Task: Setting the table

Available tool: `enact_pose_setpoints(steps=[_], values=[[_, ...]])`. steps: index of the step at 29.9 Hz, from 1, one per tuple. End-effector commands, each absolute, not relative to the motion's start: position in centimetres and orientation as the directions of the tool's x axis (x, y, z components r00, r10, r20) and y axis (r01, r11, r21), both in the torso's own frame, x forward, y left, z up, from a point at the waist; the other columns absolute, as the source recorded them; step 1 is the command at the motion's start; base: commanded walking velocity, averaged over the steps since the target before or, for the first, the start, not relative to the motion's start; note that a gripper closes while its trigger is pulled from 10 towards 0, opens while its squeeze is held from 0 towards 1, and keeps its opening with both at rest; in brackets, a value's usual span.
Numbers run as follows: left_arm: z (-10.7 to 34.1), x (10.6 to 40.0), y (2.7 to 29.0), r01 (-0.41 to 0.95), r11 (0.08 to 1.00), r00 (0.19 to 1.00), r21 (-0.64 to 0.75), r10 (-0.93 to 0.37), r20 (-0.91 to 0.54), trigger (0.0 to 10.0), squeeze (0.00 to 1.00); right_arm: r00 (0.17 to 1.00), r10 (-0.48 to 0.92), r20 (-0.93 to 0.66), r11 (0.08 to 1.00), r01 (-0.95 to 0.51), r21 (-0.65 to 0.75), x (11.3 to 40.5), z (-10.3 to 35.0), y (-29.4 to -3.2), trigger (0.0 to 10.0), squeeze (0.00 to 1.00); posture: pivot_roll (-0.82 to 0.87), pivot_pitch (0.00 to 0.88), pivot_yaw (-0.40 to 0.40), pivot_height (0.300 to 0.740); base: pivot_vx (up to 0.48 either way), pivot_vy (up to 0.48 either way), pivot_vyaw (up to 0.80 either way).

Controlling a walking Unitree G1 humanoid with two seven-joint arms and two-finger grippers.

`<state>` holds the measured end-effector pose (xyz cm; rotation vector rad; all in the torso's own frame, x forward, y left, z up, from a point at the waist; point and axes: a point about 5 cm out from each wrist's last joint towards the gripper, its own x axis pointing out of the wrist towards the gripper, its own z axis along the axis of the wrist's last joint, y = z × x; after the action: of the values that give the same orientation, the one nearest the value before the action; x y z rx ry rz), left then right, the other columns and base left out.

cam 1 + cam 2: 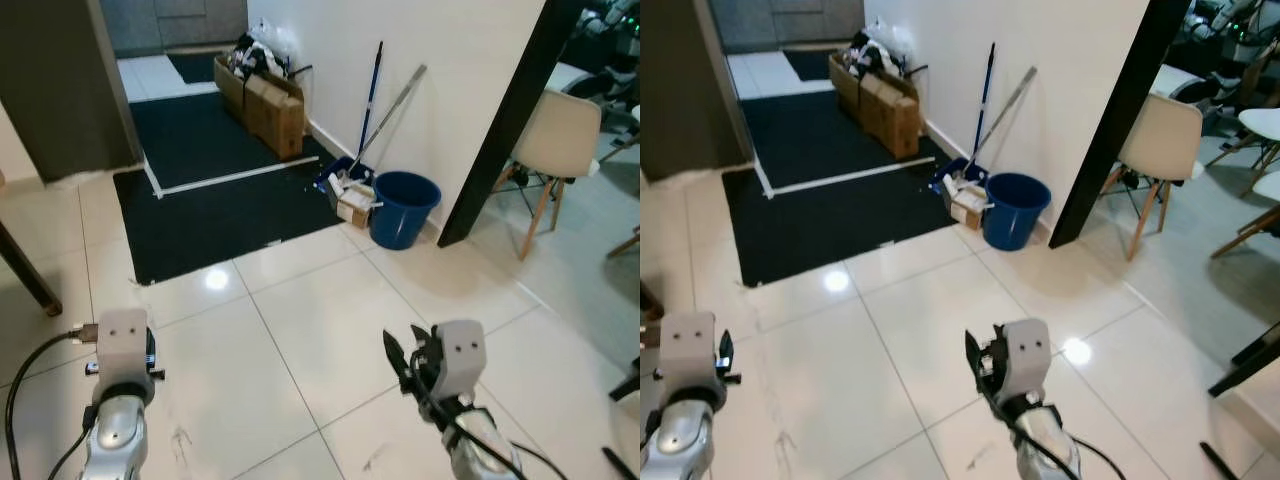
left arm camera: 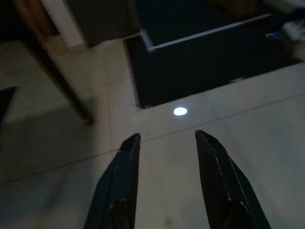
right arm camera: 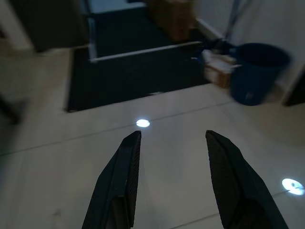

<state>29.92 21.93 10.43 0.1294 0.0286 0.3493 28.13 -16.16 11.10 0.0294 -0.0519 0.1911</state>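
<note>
No tableware shows in these views. My left gripper point(image 2: 167, 143) hangs open over the pale tiled floor point(image 1: 300, 330), with nothing between its fingers. My right gripper point(image 3: 174, 140) is open too and holds nothing. In the eye views both wrists sit low in front of me, the left wrist point(image 1: 122, 350) on the left and the right wrist point(image 1: 450, 365) on the right. A dark table leg point(image 2: 62, 81) stands on the floor ahead of the left gripper.
A black mat point(image 1: 220, 190) covers the floor ahead. Against the white wall stand a blue bucket point(image 1: 403, 207), a mop and small boxes point(image 1: 352, 195), and cardboard boxes point(image 1: 265, 100) further back. A black pillar point(image 1: 500, 130) and pale chair point(image 1: 555, 140) are right.
</note>
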Motion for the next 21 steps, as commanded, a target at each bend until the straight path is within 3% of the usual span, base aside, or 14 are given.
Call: enact_pose_setpoints(steps=[1, 21], values=[[9.5, 29.3, 22.3, -0.340, 0.928, 0.937, 0.149, 0.349, -0.033, 10.0, 0.00, 0.984, 0.175, 0.039, 0.983, -0.177, 0.044, 28.0, 10.7, -16.3, 10.0, 0.00, 0.05, 0.116, 0.029, 0.740, 0.480, 0.000, 0.00], [9.2, 29.5, 21.2, -0.285, 0.946, 0.954, 0.151, 0.296, -0.051, 10.0, 0.00, 0.988, 0.156, 0.020, 0.986, -0.157, 0.051, 27.5, 10.0, -16.5, 10.0, 0.00, 0.04, 0.107, 0.045, 0.740, 0.480, 0.000, 0.00]])
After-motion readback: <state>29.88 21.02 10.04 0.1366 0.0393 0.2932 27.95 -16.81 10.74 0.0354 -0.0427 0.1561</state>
